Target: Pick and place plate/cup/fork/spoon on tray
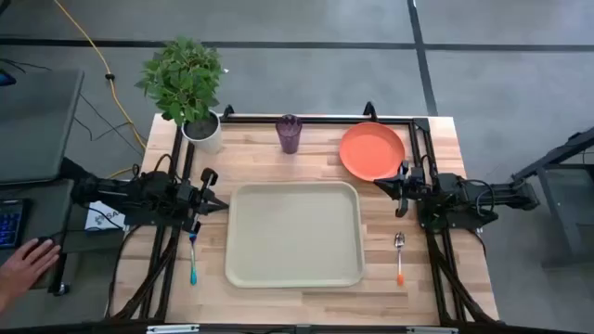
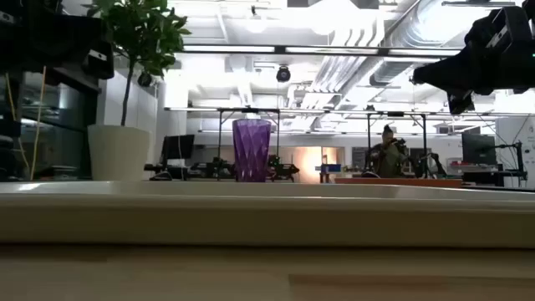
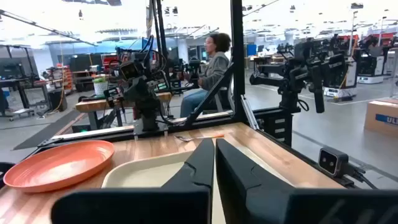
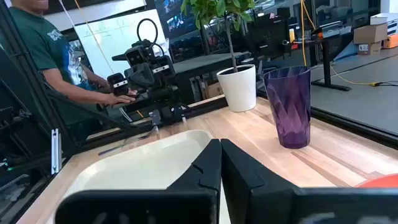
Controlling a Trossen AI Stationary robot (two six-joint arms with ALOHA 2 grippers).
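The beige tray [image 1: 294, 234] lies in the middle of the wooden table. The orange plate [image 1: 372, 150] lies at the far right, the purple cup [image 1: 290, 133] stands upright at the far middle. The blue-handled fork [image 1: 193, 260] lies left of the tray, the orange-handled spoon [image 1: 400, 255] right of it. My left gripper [image 1: 221, 206] hovers shut and empty at the tray's left edge. My right gripper [image 1: 379, 186] hovers shut and empty at the tray's far right corner, beside the plate.
A white pot with a green plant [image 1: 202, 130] stands at the table's far left corner. A black frame [image 1: 325, 119] runs along the far edge and both sides. A person's hand [image 1: 23, 264] rests off the table's left.
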